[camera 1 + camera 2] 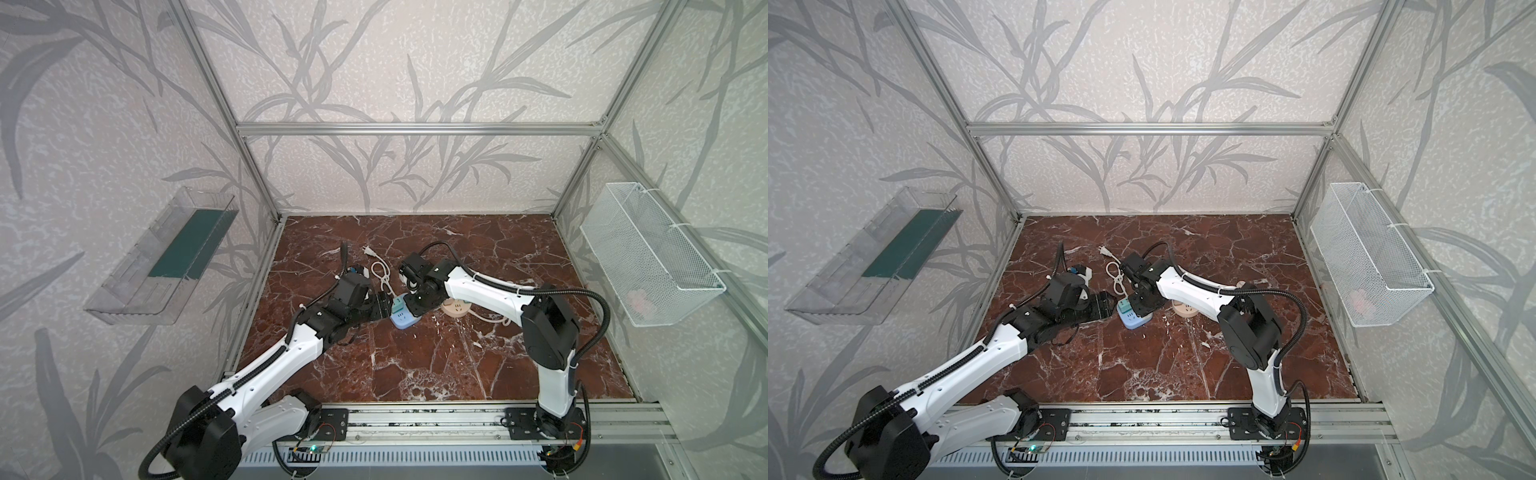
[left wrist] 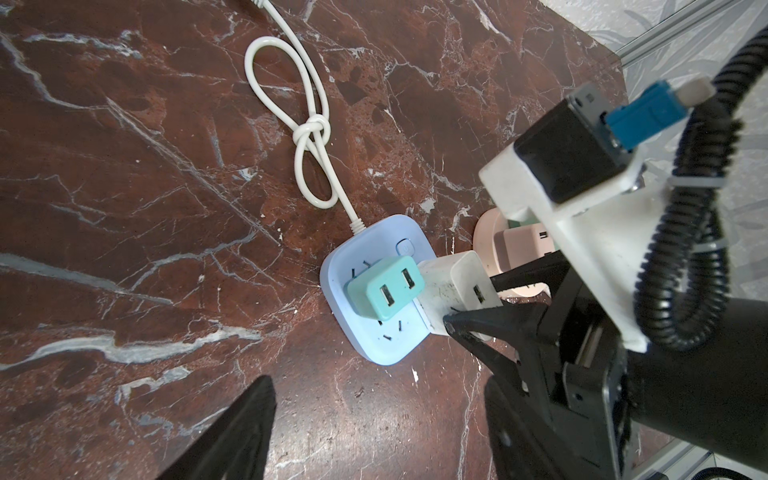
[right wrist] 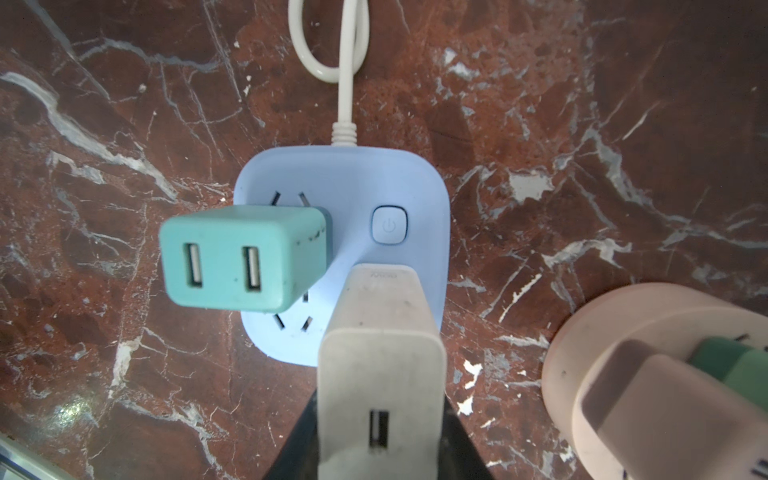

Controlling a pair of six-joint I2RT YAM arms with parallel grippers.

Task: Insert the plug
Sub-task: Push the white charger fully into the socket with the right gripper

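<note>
Right wrist view has the white plug over the near edge of the blue power strip, leaning a little, with its prongs hidden. Whether they have entered the slots cannot be told. The right gripper is clamped on the plug's sides, one black finger on each flank. A teal charger is already seated in the strip just beside it.

In a top view the right gripper covers the strip's 2 o'clock corner. The left gripper waits at its 9 o'clock, spread wide and holding nothing. The white cord runs off toward 11 o'clock, and a pink round socket sits at 3 o'clock.

The plug is picked up and brought to the strip, so the task looks well along. Pressing it fully home and letting go seem to remain.
</note>
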